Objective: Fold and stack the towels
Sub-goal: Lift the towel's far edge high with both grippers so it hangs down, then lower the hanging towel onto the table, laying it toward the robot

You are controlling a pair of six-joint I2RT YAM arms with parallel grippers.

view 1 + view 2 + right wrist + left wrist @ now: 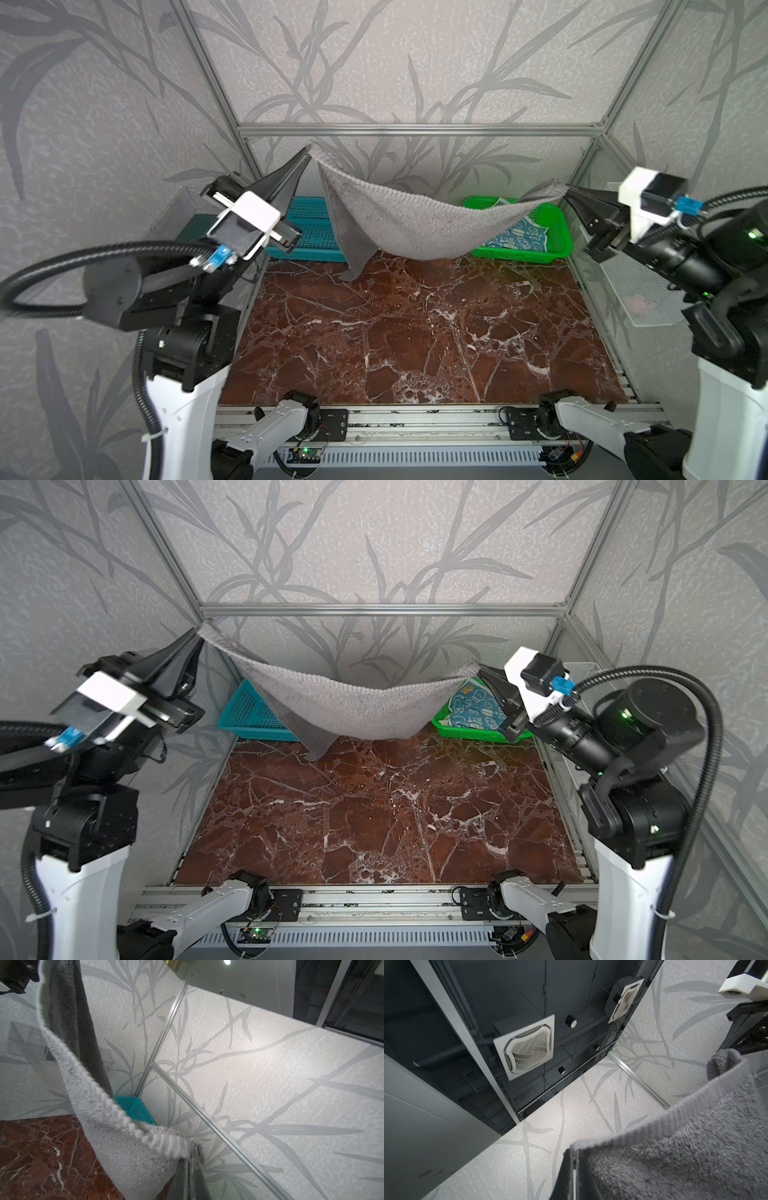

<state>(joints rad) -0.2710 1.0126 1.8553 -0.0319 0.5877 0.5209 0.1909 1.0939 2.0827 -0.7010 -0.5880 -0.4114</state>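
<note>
The brown marbled surface [415, 332] lies bare in its near and middle parts, which looks the right place to spread a cloth. Over its far end the big grey towel [415, 220] hangs in the air, strung by two top corners and sagging deep in the middle. A loose tail drops on the left until it meets, or all but meets, the surface.

To do this step well, I judge the arms should draw apart until the top edge runs taut and level, since the left corner sits higher than the right. Then they should bring the towel nearward and lay it down lower edge first, so the tail does not tuck under.

Behind it stand a teal basket [309, 224] at far left and a green basket [557, 232] at far right. The green one holds a blue printed towel [519, 239]; no orange one shows.

The left pincer [307, 156] is clamped tight on the grey towel's left corner, the right pincer [563, 189] likewise on its right corner.
</note>
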